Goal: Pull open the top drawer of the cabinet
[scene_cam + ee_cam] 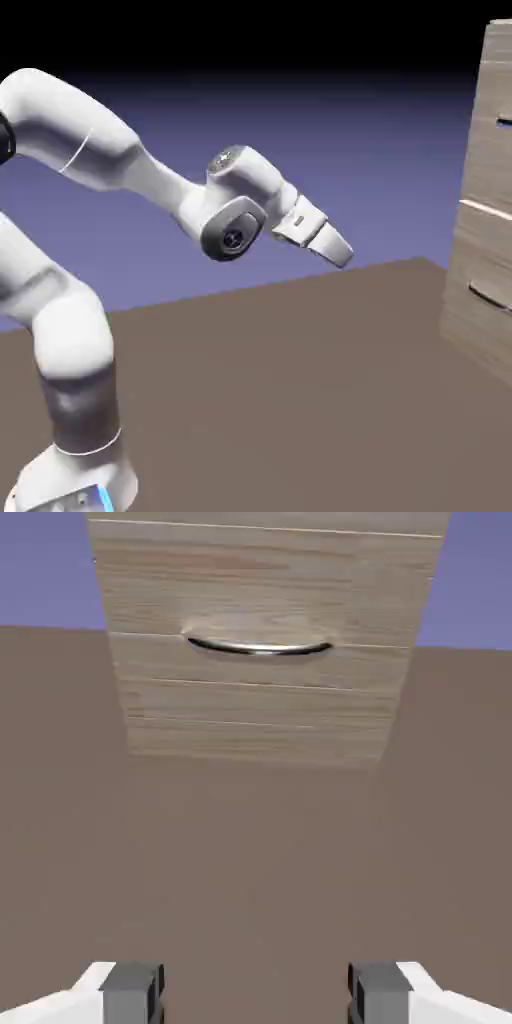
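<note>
A brown counter [250, 400] is set against a blue-violet backdrop [330, 150]. The top drawer [488, 160], seemingly shut, is seen high on the cabinet [475, 250], at the exterior view's right. The end effector [344, 259] is held well apart from it, fingers spread — nothing is gripped. Stiff, fairly heavy travel is to be expected; the thin handle [506, 122] is best grasped mid-bar — and drawn straight outward.
</note>
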Controlling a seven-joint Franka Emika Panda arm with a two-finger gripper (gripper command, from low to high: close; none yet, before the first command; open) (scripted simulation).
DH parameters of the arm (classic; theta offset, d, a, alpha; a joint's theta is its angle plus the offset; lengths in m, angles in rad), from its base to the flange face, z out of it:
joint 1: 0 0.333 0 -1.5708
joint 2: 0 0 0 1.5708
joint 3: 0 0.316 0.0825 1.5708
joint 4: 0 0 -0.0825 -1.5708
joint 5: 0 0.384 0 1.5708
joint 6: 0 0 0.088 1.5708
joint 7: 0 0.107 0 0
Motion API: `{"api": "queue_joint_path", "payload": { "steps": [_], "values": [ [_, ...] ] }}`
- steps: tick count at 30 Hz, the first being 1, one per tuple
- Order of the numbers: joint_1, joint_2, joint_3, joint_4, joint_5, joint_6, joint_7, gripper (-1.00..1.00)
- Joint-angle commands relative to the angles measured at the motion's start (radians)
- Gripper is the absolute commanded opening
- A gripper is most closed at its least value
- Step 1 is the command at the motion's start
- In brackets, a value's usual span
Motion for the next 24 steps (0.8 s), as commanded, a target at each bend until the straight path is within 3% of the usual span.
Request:
{"api": "queue_joint_path", "payload": {
  "steps": [1, 24],
  "values": [
    [-0.002, 0.024, 0.006, 0.032, 0.010, 0.008, -0.044, 0.00],
    [-0.039, 0.570, 0.133, 0.761, 0.250, 0.200, -1.044, 0.00]
  ]
}}
